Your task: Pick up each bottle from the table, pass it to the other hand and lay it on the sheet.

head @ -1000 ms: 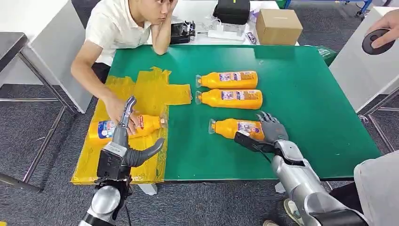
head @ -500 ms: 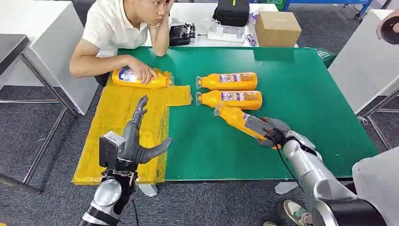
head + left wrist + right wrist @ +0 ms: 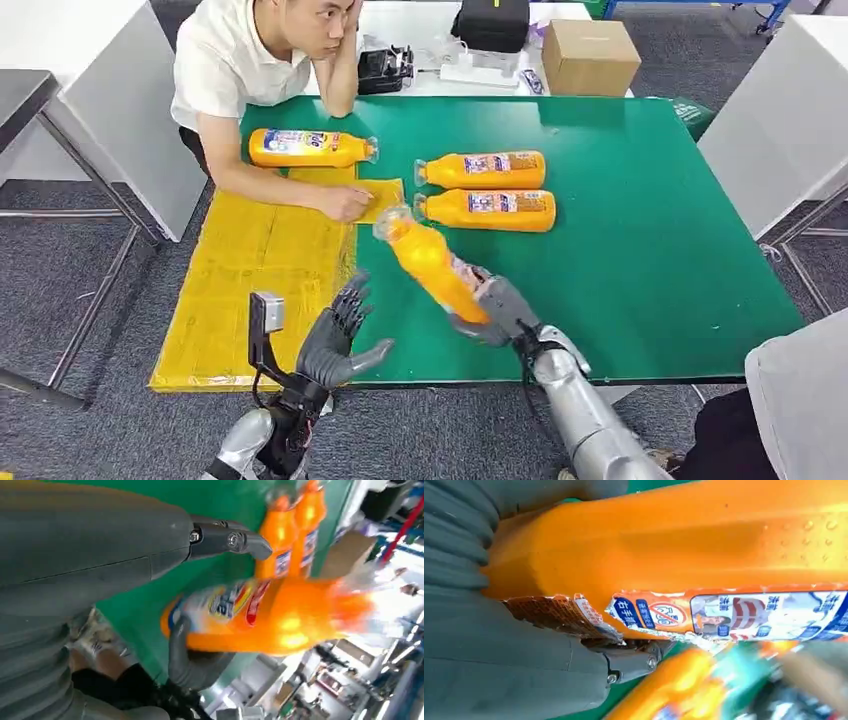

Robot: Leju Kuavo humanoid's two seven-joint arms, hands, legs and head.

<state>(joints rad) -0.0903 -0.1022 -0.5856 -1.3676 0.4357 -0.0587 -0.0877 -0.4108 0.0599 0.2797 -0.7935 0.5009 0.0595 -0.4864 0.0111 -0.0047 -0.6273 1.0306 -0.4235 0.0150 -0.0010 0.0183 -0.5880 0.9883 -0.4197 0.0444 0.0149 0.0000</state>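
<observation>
The right hand (image 3: 500, 310) grasps a bottle (image 3: 432, 262) by its base, tilted above the counter (image 3: 640, 230), its cap blurred. The right wrist view shows its torn label. The left hand (image 3: 338, 338), released and spread, hovers near the yellow sheet (image 3: 260, 270).

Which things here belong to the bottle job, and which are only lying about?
For the job:
- held bottle, gripped by the right hand
- left hand, fingers spread
- two bottles lying on the green table
- bottle beside the person
- yellow sheet

Lying about:
- cardboard box
- black bag
</observation>
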